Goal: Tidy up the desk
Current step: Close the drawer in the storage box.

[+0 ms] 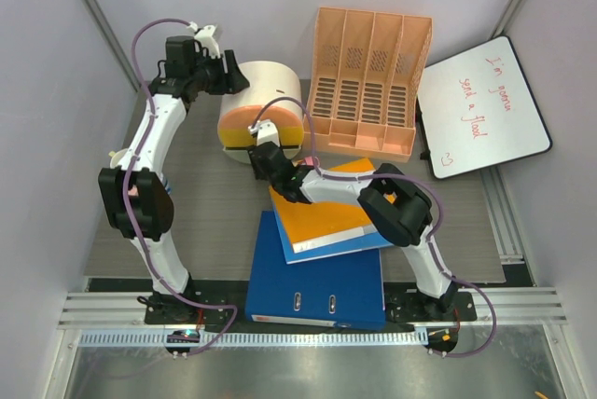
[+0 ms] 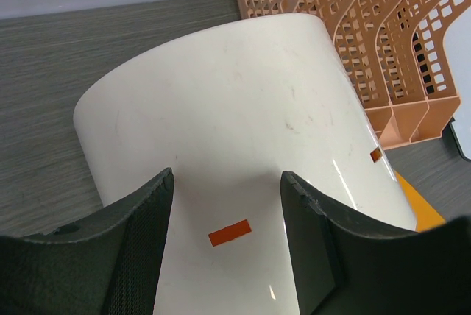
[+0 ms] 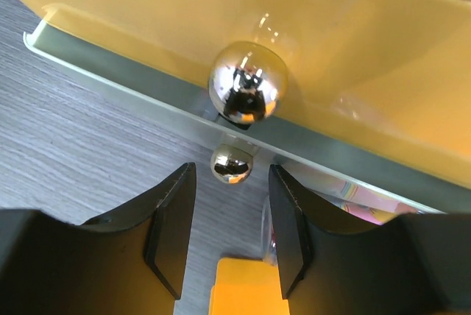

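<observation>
We see the bench (image 1: 215,222), a dark grey wood-grain top, filling the middle of the overhead view. A black strip and a metal rail run along its near edge, where both arms are bolted.

A white round-topped box (image 1: 270,91) stands at the far middle of the bench with its yellow front (image 3: 147,6) facing us. Just to its right stands a peach file rack (image 1: 368,82) with four slots. Further right, a whiteboard (image 1: 480,105) with red writing lies tilted at the bench's far right corner.

At the near middle lies a blue ring binder (image 1: 317,282). An orange folder (image 1: 322,208) rests askew on a thinner blue folder (image 1: 340,248), and that pair overlaps the binder's far edge.

The left pincer (image 2: 227,204) sits at the far left of the box, over its curved white top. Its jaws stand apart and hold nothing, and between them we see bare white surface and a small orange sticker (image 2: 229,232).

The right pincer (image 3: 232,219) reaches in low at the yellow front, just past the far edge of the orange folder. Its jaws are also apart and hold nothing. A chrome knob (image 3: 245,83) on the front lies just beyond the fingertips. We see a second knob on the pale drawer below it.
</observation>
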`<state>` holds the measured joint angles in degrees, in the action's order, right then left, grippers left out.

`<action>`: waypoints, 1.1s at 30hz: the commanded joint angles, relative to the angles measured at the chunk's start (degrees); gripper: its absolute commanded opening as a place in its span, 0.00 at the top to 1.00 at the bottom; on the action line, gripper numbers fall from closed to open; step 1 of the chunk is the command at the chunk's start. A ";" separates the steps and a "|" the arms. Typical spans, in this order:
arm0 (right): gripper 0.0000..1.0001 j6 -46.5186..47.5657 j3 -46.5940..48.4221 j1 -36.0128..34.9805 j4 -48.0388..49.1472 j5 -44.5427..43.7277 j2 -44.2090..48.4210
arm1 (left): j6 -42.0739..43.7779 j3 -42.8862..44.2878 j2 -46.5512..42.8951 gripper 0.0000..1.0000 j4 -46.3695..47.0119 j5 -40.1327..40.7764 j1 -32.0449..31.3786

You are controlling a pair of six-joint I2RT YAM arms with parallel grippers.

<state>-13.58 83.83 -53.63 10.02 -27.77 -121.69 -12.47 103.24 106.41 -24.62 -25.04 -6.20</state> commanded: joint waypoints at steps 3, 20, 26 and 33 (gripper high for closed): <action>0.50 3.91 2.30 0.45 7.55 -2.90 -0.83 | 1.13 -0.06 -2.26 0.40 -2.01 -0.63 -0.83; 0.39 9.02 -2.44 0.54 7.74 -5.01 7.49 | 3.85 -0.59 -4.89 0.40 -5.26 1.13 -0.92; 0.00 0.16 -10.52 2.47 -2.53 -5.54 24.53 | 6.40 1.08 -9.63 0.38 -10.52 1.40 0.83; 0.00 -24.06 -22.38 18.70 -9.14 17.53 35.20 | 13.84 -0.13 -15.78 0.37 -22.82 -4.40 5.58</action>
<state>-18.85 67.44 -45.30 5.17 -25.30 -89.34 -5.61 102.96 96.33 -38.37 -25.43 -2.63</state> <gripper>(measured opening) 0.996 0.628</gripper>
